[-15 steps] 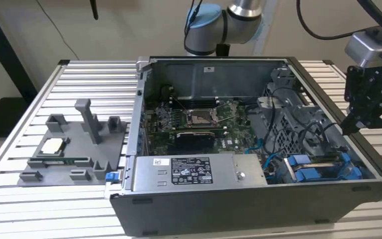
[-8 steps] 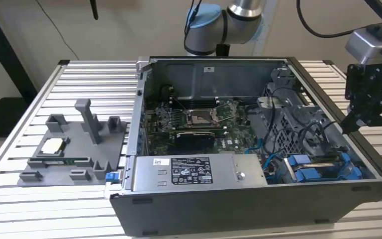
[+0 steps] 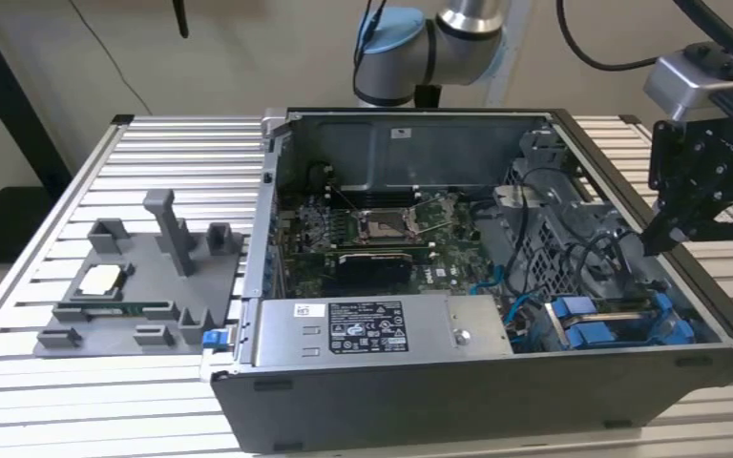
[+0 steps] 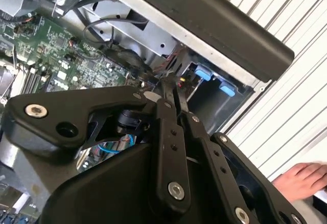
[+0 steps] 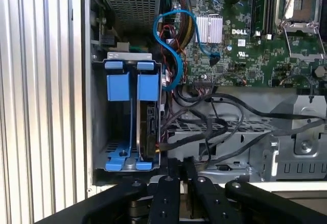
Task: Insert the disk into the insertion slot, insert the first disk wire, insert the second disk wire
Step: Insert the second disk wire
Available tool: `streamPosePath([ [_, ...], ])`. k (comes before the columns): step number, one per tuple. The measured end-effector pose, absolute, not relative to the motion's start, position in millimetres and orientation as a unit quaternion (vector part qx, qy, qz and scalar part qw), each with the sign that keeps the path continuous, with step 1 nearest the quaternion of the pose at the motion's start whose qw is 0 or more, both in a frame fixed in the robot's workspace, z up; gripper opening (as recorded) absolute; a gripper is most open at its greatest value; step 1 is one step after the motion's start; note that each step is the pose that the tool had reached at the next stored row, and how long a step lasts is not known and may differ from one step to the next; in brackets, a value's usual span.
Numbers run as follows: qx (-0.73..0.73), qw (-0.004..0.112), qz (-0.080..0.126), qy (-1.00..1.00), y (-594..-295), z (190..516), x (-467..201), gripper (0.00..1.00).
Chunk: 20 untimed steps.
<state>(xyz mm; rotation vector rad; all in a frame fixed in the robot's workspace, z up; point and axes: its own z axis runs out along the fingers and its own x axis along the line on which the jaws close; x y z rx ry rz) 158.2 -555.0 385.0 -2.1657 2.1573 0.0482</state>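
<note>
Pincer first: from my station the gripper [image 3: 685,229] hangs at the exterior view's right, just outside and above the right-hand wall of the computer case [image 3: 469,401]. In both wrist views its two black fingers [image 4: 176,106] run side by side and nearly meet at the tips, so I read it as closed, with a black cable held between them.

I see the disk [image 5: 148,127] already seated on edge in the insertion slot [image 5: 120,147], its blue carrier tabs [image 5: 135,83] standing at the mouth of the bay. In the exterior view that bay sits in the case's near right corner, beside the grey power supply [image 3: 380,329] with its white label. So the first step looks done to me.

The relation I'm watching: the bay lies below the gripper and toward the near side of the case, just inside the wall it hovers over. The disk's long axis runs roughly at right angles to that wall.

A blue cable [image 5: 171,45] loops from the motherboard [image 5: 245,45] toward the bay, and black wires [image 5: 214,122] trail beside the disk. Whether either is plugged into the disk, I cannot tell.

A person's hand [image 4: 301,178] rests on the slatted table [image 3: 163,153] in the second wrist view, outside the case. The grey fixture tray [image 3: 137,286] sits at the exterior view's left, well apart.
</note>
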Motion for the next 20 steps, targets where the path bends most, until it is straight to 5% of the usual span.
streamPosePath([
  [20, -0.707, 0.049, 0.016, 0.706, -575.1, 369.3, 122.2, 0.16],
])
